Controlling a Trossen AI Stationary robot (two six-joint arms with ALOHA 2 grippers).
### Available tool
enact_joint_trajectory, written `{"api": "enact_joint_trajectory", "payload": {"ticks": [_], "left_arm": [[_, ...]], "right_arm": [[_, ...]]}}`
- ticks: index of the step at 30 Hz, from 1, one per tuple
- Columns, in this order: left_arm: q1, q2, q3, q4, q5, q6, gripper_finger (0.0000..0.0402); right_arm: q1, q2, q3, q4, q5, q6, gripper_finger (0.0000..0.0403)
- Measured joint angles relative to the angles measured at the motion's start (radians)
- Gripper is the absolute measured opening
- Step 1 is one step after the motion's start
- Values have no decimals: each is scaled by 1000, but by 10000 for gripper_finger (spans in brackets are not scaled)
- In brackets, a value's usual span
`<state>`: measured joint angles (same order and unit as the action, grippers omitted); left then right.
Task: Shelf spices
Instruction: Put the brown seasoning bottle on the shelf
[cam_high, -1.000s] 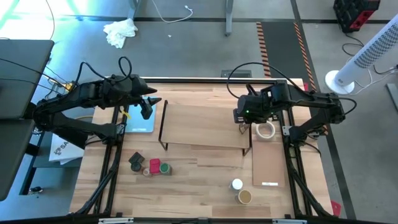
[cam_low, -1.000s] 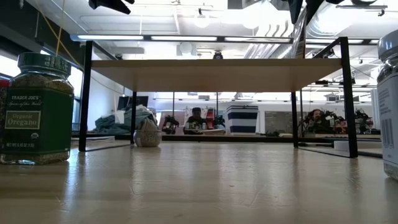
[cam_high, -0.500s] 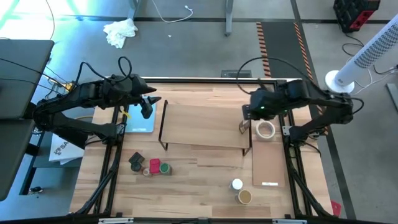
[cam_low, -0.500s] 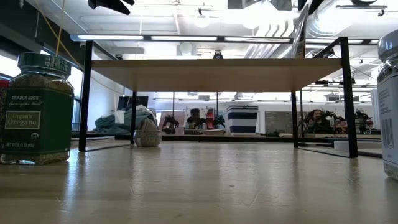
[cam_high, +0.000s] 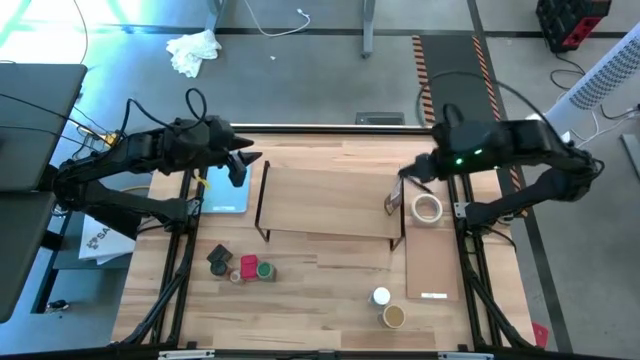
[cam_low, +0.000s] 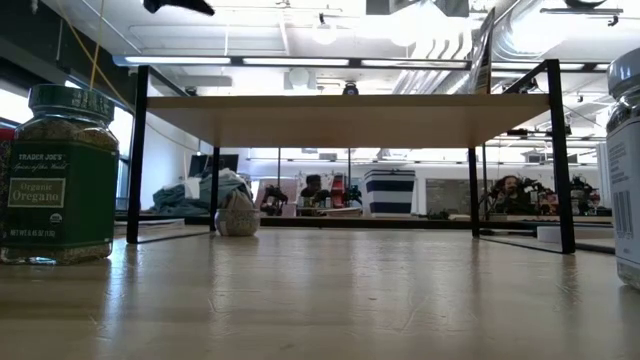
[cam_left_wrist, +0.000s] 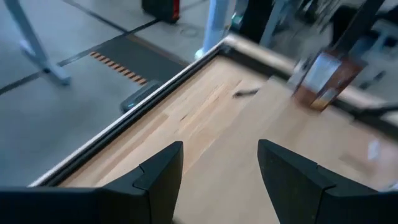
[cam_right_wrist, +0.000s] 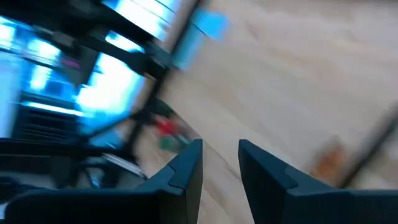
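The shelf (cam_high: 330, 200) stands mid-table, its pale plank on black wire end frames (cam_low: 138, 150). A brown bag (cam_high: 393, 203) stands at its right end, also seen in the left wrist view as the bag (cam_left_wrist: 323, 78). Several spices (cam_high: 245, 267) with dark, red, green and pinkish tops cluster near the front left. A white-topped jar (cam_high: 381, 296) and a tan-topped one (cam_high: 394, 316) stand front right. My left gripper (cam_high: 243, 165) hovers open over the shelf's far left corner. My right gripper (cam_high: 405, 176) hangs open above the shelf's right end, holding nothing.
A white tape ring (cam_high: 428, 209) and a loose flat board (cam_high: 432, 265) lie right of the shelf. A light-blue pad (cam_high: 225, 192) lies at its left. In the low view the oregano jar (cam_low: 60, 175) stands at the near left and another jar (cam_low: 625, 170) at the right edge.
My right gripper has risen, away from the bag at the shelf's right end, tipping from steeply downward to a shallower slant. The bag has stayed where it was. The gap between its fingers shows no change.
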<state>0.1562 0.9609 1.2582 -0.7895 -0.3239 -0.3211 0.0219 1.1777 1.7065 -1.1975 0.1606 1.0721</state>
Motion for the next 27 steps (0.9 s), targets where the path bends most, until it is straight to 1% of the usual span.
{"api": "enact_joint_trajectory", "payload": {"ticks": [4, 9, 12, 14, 16, 18, 20, 22, 25, 27], "left_arm": [[0, 0, 0, 92, 36, -60, 205], [-7, 0, 0, 190, 63, -153, 205], [-42, 1, 0, 221, 87, -166, 205], [-76, 6, 0, 218, 90, -202, 205], [-115, 11, 0, 216, 88, -245, 205], [-158, 17, 0, 214, 79, -292, 205], [-202, 21, 0, 214, 70, -332, 205], [-242, 23, 0, 212, 54, -350, 205], [-292, 23, 0, 212, 33, -350, 205], [-314, 19, 0, 210, 32, -350, 205]], "right_arm": [[0, -28, 1, 179, 23, -166, 99], [3, -17, 1, 334, -2, -356, 99], [7, 11, 1, 386, -37, -448, 99], [9, 36, 1, 394, -78, -493, 99], [26, 63, 1, 393, -86, -544, 100], [59, 96, 1, 395, -88, -629, 105], [103, 134, 1, 405, -109, -692, 116], [145, 171, 1, 406, -142, -715, 132], [208, 224, 1, 388, -192, -699, 166], [247, 257, 1, 350, -229, -645, 193]]}}
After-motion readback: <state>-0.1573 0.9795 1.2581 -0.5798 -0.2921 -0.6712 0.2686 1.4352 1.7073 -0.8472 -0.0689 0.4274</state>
